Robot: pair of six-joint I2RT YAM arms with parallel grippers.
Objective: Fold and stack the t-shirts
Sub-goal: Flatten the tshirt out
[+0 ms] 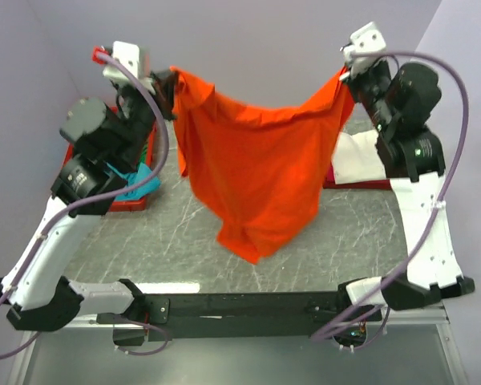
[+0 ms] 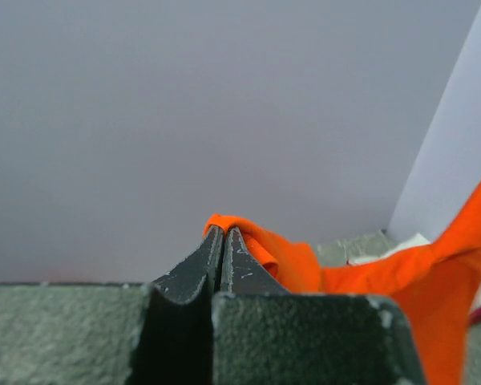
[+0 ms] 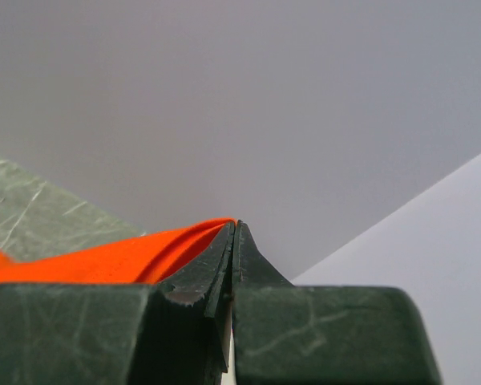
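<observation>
Over the marbled surface (image 1: 168, 233), my left pincer (image 1: 170, 84) and right pincer (image 1: 345, 77) grip the orange t-shirt (image 1: 256, 168) (10 and 2 o'clock); I'd lower evenly.

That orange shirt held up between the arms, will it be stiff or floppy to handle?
Likely floppy: the bright orange cloth t-shirt sags between the left gripper and right gripper. Probably light, since two shut pinches at its top edge carry it. Its uneven hanging folds suggest it may bunch when lowered.
</observation>
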